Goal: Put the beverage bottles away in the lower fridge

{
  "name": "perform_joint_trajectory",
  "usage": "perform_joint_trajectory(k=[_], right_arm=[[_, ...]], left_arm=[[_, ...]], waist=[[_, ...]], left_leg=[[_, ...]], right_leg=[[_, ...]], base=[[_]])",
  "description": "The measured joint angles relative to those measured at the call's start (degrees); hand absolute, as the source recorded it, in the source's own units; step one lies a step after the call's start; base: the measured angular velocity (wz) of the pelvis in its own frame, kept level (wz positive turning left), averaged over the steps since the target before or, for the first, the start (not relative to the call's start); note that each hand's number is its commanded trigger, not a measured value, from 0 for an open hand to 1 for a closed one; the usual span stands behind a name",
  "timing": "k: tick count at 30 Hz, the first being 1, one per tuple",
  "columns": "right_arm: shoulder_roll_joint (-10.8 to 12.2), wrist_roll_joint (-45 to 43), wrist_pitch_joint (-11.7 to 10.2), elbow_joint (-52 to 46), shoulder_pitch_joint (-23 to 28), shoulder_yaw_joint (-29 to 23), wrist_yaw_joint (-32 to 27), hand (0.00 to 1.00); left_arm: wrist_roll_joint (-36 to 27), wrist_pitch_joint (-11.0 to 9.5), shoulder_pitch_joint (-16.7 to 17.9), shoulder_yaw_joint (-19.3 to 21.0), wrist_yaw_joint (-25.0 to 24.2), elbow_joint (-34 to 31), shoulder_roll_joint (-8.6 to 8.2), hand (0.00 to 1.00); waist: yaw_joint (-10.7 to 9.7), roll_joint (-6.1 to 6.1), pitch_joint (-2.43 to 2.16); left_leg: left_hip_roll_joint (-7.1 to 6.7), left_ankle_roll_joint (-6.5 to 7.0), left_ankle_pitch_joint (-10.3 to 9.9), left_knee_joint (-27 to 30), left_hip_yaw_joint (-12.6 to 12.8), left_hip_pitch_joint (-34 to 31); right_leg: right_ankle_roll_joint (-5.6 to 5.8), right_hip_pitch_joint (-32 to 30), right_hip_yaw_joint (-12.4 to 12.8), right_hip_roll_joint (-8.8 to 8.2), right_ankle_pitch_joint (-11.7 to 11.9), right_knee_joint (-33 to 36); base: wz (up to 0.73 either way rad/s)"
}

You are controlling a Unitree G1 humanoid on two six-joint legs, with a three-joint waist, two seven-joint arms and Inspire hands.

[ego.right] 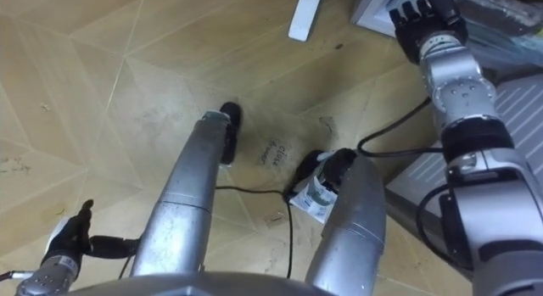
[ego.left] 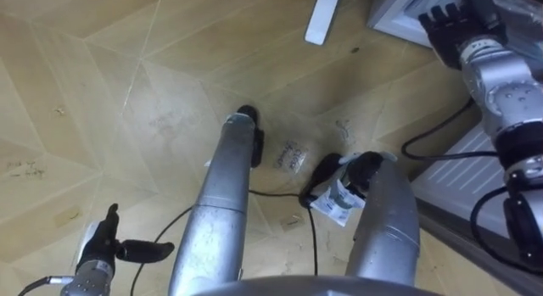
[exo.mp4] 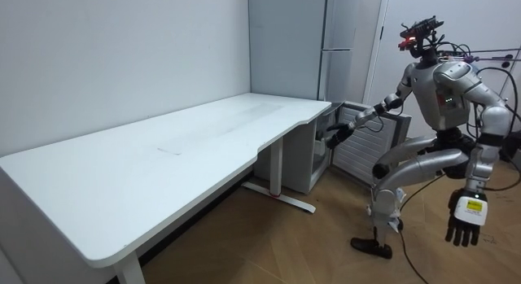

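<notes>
The low fridge (exo.mp4: 355, 121) stands open below a tall grey fridge (exo.mp4: 286, 40), and its pale front corner (ego.left: 397, 14) sits at the top right of the left eye view. My right hand (ego.left: 443, 25) reaches to that corner with its dark fingers loosely straight, and I see nothing in it. From the room view the same right hand (exo.mp4: 338, 135) is at the fridge's opening. My left hand (ego.left: 103, 243) hangs low at my left side, open and empty, thumb spread; in the room view this left hand (exo.mp4: 462, 223) dangles by my hip. I stand with bent knees before the fridge.
A white ribbed panel (ego.left: 465, 170) lies close on my right, beside the fridge. A white desk foot (ego.left: 323, 16) crosses the floor ahead, under the large white desk (exo.mp4: 163, 146) at the room view's left. Wooden floor (ego.left: 102, 101) spreads to my left.
</notes>
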Motion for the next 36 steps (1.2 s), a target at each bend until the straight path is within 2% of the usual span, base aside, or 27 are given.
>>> perform_joint_trajectory(k=[5,6,7,10,11,16,19,24,29,33,36], right_arm=[[-2.1,0.3,-0.1,-6.1,-1.0,0.0,-9.9,0.0],[-2.1,0.3,-0.1,-6.1,-1.3,0.0,-10.7,0.0],[-2.1,0.3,-0.2,-6.1,-1.5,0.0,-11.9,0.0],[-2.1,0.3,-0.2,-6.1,-2.2,0.0,-14.1,0.0],[-2.1,0.3,-0.2,-6.1,-2.4,0.0,-14.8,0.0],[-2.3,0.3,-1.1,-6.1,-3.0,-0.1,-16.4,0.0],[-2.3,0.3,-1.1,-6.1,-3.6,-0.1,-17.7,0.0],[-2.3,0.3,-1.1,-6.1,-3.7,-0.1,-18.0,0.0],[-2.5,0.3,-1.1,-6.1,-6.1,-0.2,-21.9,0.0],[-2.6,0.3,-1.5,-6.1,-6.1,-0.4,-22.2,0.0],[-2.6,0.3,-1.6,-6.1,-6.1,-0.4,-22.2,0.0]], left_arm=[[0.4,-0.7,0.1,1.5,1.0,0.1,-0.28,0.0],[0.4,-0.8,0.2,1.8,1.2,0.1,-0.34,0.0],[0.4,-1.2,0.3,2.1,1.5,0.2,-0.34,0.0],[0.9,-1.8,0.3,2.1,2.1,0.0,-0.41,0.0],[0.9,-1.8,0.3,2.1,2.1,0.0,-0.42,0.0],[0.8,-2.7,0.3,2.1,2.5,0.0,-0.41,0.0],[0.8,-3.0,0.4,2.1,2.5,0.0,-0.42,0.0],[0.8,-3.0,0.5,2.1,2.5,0.0,-0.49,0.0],[0.7,-3.0,0.7,2.1,2.6,0.0,-1.32,0.0],[0.7,-3.0,0.6,2.1,2.7,0.0,-1.84,0.0],[0.5,-3.0,0.7,2.0,2.9,0.1,-1.91,0.0]], waist=[[-0.2,-0.01,0.0],[-0.2,0.0,0.0],[-0.1,0.01,-0.01],[-0.4,0.01,-0.01],[-0.5,0.01,-0.01],[-1.0,0.04,-0.02],[-1.2,0.04,-0.02],[-1.1,0.04,-0.02],[-1.3,0.04,-0.02],[-1.3,0.05,-0.03],[-1.2,0.05,-0.03]], left_leg=[[-0.15,0.08,0.0,-1.8,0.1,0.4],[-0.17,0.33,0.2,-1.8,0.2,0.6],[-0.26,1.27,0.8,-1.7,0.1,1.0],[-0.85,1.49,1.0,-1.6,0.1,1.4],[-1.0,1.93,1.2,-1.6,0.1,1.4],[-1.95,2.09,1.3,-1.6,0.1,1.6],[-2.04,2.27,1.2,-1.6,0.1,1.6],[-1.96,2.26,1.2,-1.7,0.1,1.6],[-1.98,2.36,1.1,-1.6,0.1,1.8],[-2.02,2.43,1.1,-1.6,0.0,2.1],[-2.02,2.34,1.1,-1.7,-0.1,2.1]], right_leg=[[0.27,0.9,-1.4,-0.97,0.1,-1.9],[0.37,1.2,-1.4,-0.99,0.2,-2.0],[0.54,1.8,-1.4,-0.99,0.2,-2.0],[1.19,2.2,-1.4,-1.38,-0.1,-1.9],[1.27,2.3,-1.5,-1.62,-0.2,-1.9],[2.5,2.5,-1.4,-1.78,-0.9,-1.7],[2.78,2.6,-1.4,-1.83,-1.1,-1.7],[2.49,2.7,-1.3,-1.87,-1.3,-1.7],[2.52,3.1,-1.4,-1.89,-1.4,-1.7],[2.83,3.5,-1.8,-1.88,-1.5,-1.7],[2.48,3.5,-1.9,-1.9,-1.7,-1.7]], base=[[0.01],[0.0],[0.0],[0.01],[0.0],[0.07],[0.02],[0.0],[0.0],[0.0],[0.0]])
